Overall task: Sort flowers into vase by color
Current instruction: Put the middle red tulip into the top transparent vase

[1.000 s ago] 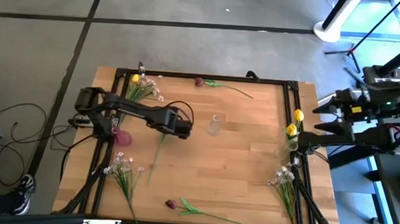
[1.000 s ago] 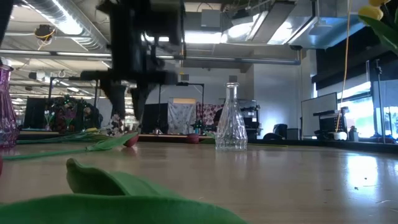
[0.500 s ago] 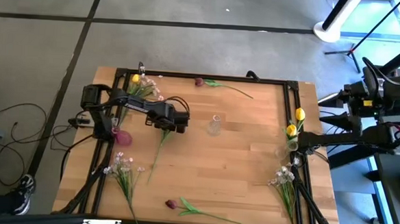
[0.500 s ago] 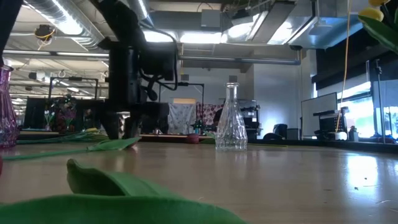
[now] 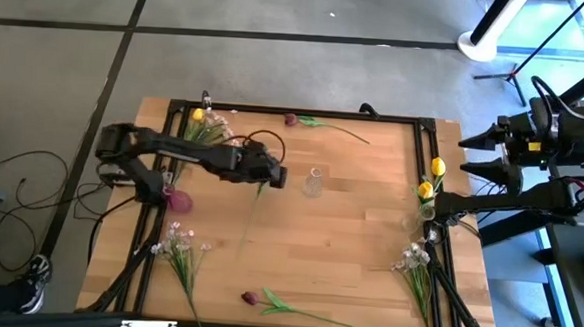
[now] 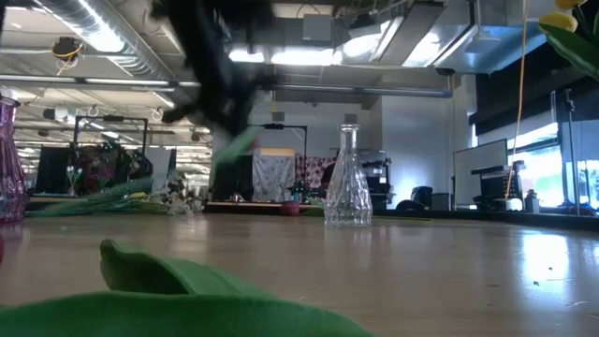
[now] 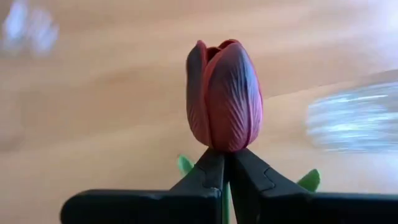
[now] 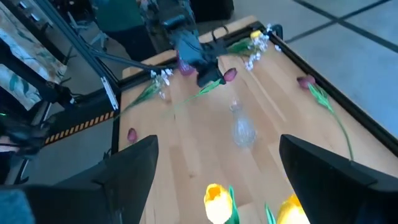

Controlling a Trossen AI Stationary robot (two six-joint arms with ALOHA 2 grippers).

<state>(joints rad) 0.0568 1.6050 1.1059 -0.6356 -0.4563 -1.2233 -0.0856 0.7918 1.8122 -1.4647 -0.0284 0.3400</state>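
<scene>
Wooden counter (image 5: 348,237) is carrying scattered flowers and a clear vase (image 5: 314,183). Our right hand (image 5: 473,158) is waiting off the counter's right edge, fingers spread wide. Our left hand (image 5: 279,177) is pinching a dark red tulip (image 7: 224,96) just below its bloom, beside the clear vase.

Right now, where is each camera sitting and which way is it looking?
High view: above, looking straight down at the table; both arms show.
Low view: at tabletop height, looking across; a blurred arm.
Left wrist: behind the left claw, shut on the red tulip.
Right wrist: past the open right claw, over the table.
Low and right wrist views share the clear vase.
</scene>
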